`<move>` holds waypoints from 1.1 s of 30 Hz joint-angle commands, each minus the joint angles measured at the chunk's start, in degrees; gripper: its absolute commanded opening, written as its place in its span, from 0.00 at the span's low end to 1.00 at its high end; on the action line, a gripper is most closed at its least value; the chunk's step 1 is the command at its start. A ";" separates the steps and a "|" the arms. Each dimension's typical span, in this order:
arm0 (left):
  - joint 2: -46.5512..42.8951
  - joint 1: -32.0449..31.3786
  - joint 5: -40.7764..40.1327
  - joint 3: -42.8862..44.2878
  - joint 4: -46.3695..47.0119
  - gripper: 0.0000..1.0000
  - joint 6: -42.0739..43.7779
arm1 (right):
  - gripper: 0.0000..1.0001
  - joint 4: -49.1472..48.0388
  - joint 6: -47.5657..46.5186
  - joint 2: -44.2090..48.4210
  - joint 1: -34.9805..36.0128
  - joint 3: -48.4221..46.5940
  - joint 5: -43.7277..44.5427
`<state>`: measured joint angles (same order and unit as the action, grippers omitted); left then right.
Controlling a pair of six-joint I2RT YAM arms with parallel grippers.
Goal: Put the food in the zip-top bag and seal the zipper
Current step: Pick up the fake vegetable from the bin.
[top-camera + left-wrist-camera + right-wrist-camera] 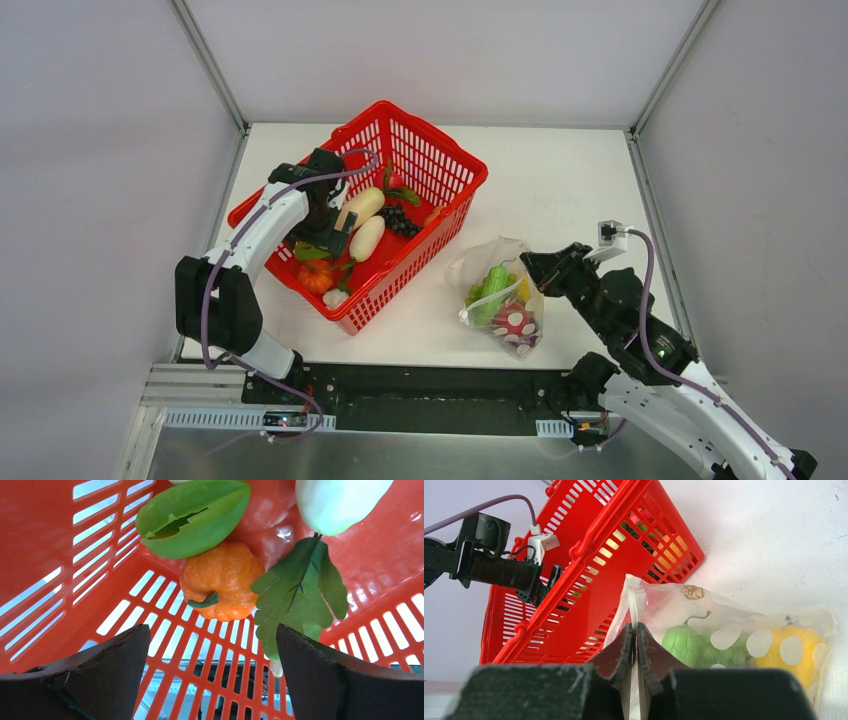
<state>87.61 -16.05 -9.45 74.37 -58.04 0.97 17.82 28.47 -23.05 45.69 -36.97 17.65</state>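
The clear polka-dot zip-top bag lies on the table right of the basket, holding green, yellow and red food. In the right wrist view the bag shows a green fruit and a yellow one inside. My right gripper is shut on the bag's whitish zipper edge. My left gripper is open inside the red basket, just above an orange pumpkin with a green pepper piece beside it.
The red slotted basket stands at centre left with two white radishes, purple grapes and green leaves. Grey walls enclose the table on three sides.
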 commanded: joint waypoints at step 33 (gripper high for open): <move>17.65 2.17 4.37 -0.88 -4.00 0.94 4.97 | 0.09 -1.86 -1.01 1.04 0.13 -2.22 0.29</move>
<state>102.43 -14.52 -6.02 71.61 -59.72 6.90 17.82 28.01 -22.55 45.69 -36.97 17.58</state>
